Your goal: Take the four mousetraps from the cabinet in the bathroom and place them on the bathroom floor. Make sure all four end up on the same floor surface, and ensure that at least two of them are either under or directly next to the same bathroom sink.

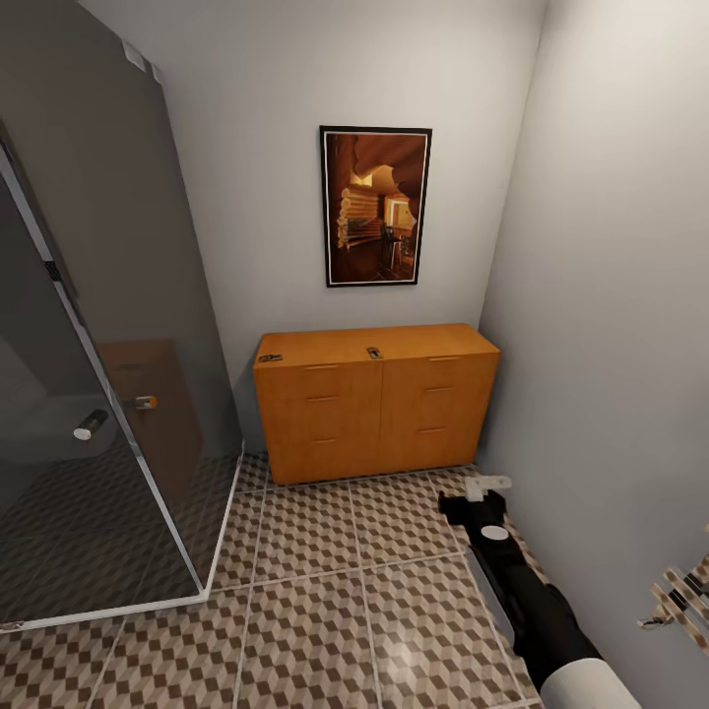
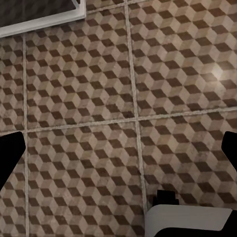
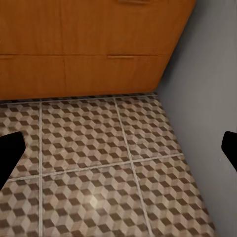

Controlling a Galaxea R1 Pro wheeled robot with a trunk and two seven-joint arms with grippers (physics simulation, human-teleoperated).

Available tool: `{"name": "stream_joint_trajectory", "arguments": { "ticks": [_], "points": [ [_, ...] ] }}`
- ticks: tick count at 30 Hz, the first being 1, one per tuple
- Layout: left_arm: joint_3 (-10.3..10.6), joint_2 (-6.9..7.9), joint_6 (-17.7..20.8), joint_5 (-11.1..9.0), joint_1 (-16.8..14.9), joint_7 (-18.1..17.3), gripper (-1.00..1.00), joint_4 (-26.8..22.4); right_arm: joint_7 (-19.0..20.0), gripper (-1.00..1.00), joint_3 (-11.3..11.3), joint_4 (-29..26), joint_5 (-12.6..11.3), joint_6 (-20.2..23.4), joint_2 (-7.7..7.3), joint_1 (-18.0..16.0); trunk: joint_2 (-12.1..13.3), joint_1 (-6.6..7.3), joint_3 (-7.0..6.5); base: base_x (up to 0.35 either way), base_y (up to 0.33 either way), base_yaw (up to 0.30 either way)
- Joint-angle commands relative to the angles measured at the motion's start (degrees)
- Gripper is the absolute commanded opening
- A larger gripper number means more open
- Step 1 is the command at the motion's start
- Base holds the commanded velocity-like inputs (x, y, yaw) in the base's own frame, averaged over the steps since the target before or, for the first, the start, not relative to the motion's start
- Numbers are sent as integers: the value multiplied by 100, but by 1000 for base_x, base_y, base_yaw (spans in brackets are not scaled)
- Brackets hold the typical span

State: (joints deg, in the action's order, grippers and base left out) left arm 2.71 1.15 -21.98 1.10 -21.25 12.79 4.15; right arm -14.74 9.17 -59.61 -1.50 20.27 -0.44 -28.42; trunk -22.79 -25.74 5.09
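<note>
The orange-brown cabinet [image 1: 376, 399] stands against the back wall with its drawers closed. Two mousetraps lie on its top, one [image 1: 270, 357] at the left end and one [image 1: 374, 352] near the middle. My right gripper [image 1: 485, 489] hovers low over the bathroom floor [image 1: 315, 591], in front of the cabinet's right end and close to the right wall. In the right wrist view the gripper [image 3: 118, 153] is open and empty, facing the cabinet's lower drawers [image 3: 84, 59]. My left gripper [image 2: 118, 158] is open and empty over bare floor tiles [image 2: 84, 98].
A dark glass shower enclosure [image 1: 98, 374] with a white base rim [image 2: 44, 22] fills the left side. A grey wall [image 1: 611, 345] bounds the right. A framed picture [image 1: 375, 206] hangs above the cabinet. A small striped brown object [image 1: 681, 596] shows at the right edge.
</note>
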Motion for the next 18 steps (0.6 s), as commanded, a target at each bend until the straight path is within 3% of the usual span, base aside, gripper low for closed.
{"name": "stream_joint_trajectory", "arguments": {
  "ticks": [1, 10, 18],
  "points": [
    [28, -1, -35, 13, -11, 30, 100, 25, -44, 100, 20, -38, -14, 97, 10, -9, -13, -4, 13, 0, 0, 0],
    [28, -1, -35, 13, -11, 30, 100, 25, -117, 100, 23, -188, -9, 592, 132, -143, -13, -4, 13, 0, 0, 0],
    [28, -1, -35, 13, -11, 30, 100, 25, -359, 100, 24, -214, -8, 830, 336, -423, -13, -4, 13, 0, 0, 0]
  ]
}}
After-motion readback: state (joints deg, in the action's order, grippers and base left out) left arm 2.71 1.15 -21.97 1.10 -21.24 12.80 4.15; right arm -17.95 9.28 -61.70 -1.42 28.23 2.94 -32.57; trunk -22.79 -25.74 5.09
